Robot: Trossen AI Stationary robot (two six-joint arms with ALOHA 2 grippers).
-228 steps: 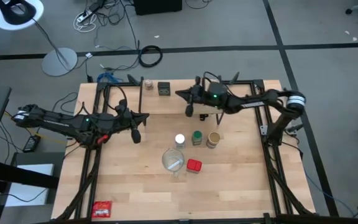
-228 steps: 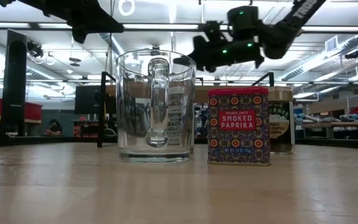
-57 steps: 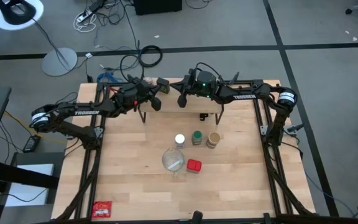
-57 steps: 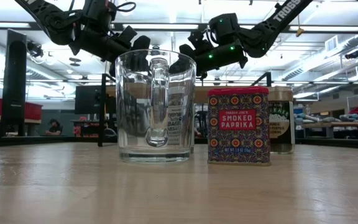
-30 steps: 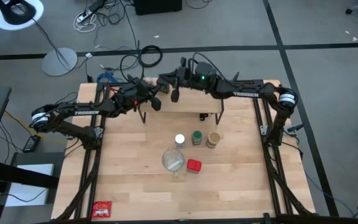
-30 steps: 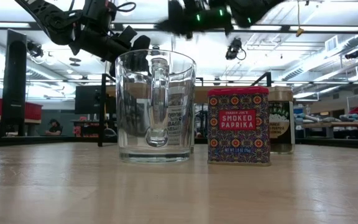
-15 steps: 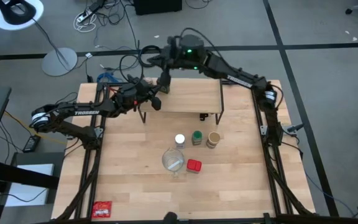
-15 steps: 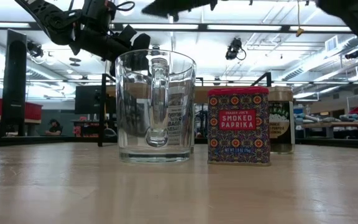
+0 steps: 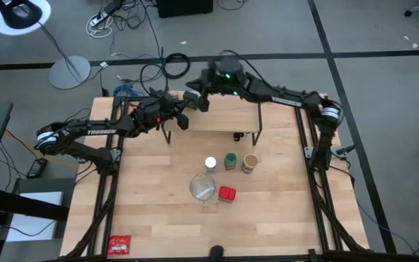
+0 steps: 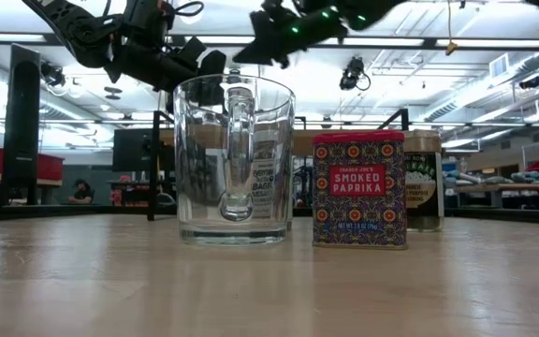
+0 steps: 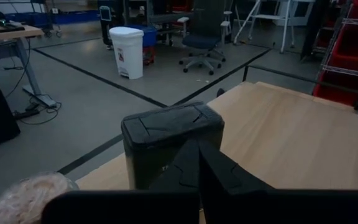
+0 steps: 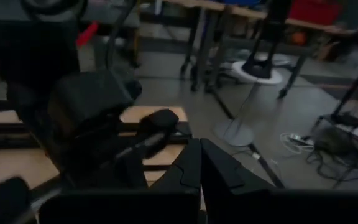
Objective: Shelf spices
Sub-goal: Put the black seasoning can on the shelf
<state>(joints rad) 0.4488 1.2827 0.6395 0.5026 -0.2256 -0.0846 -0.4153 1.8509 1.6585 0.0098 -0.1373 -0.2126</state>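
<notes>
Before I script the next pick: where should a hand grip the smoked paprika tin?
Take the red tin across its narrow sides near the top, coming straight down. It stands upright and boxy, with the glass mug close beside it, so a side approach looks cramped.

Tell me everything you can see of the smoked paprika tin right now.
The smoked paprika tin is a small rectangular red tin with a patterned label and a dark red lid. It stands upright on the table, right beside the clear glass mug; whether they touch is unclear. No hand touches it.
</notes>
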